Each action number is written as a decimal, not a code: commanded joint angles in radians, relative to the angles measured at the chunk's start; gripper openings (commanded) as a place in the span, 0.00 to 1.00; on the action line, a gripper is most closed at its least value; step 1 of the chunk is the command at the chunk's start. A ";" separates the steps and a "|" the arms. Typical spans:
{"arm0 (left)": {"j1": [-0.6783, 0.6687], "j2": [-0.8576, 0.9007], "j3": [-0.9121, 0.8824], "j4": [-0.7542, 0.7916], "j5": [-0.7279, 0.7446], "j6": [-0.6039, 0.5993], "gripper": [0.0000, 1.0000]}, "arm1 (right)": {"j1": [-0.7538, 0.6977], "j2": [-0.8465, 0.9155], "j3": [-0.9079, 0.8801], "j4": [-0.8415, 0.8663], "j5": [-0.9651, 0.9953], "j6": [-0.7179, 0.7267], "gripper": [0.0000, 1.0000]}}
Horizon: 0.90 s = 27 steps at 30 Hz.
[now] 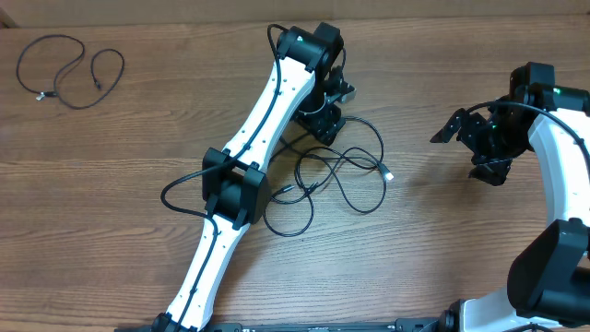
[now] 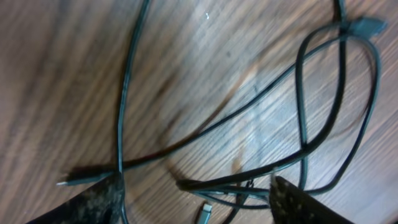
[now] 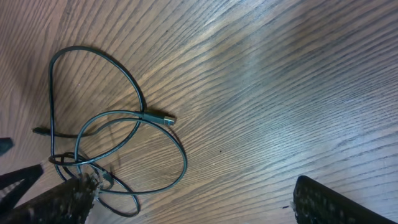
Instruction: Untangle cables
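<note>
A tangle of thin black cables (image 1: 346, 166) lies in loose loops at the table's middle, one silver-tipped plug (image 1: 388, 173) pointing right. My left gripper (image 1: 324, 118) hovers at the tangle's top-left edge. In the left wrist view its jaws (image 2: 196, 180) stand apart and low over the wood, with several cable strands (image 2: 300, 93) and a small plug (image 2: 206, 211) crossing the gap between them. My right gripper (image 1: 466, 152) is open to the right of the tangle, with bare wood between its fingers (image 3: 189, 183). The cable loops (image 3: 185, 163) lie beside its left finger.
A separate thin black cable (image 1: 69, 69) lies in two loops at the far left back corner of the wooden table (image 1: 442, 258). The left arm's white links stretch diagonally from the front edge to the middle.
</note>
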 commanded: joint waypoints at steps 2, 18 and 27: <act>0.002 -0.003 -0.111 0.029 0.020 0.070 0.69 | -0.002 -0.006 0.009 0.000 0.007 0.007 1.00; 0.002 -0.003 -0.207 0.086 0.086 0.128 0.31 | -0.002 -0.006 0.009 0.000 0.007 0.007 1.00; 0.045 -0.100 0.064 0.007 0.154 -0.080 0.04 | -0.002 -0.006 0.009 0.000 0.007 0.007 1.00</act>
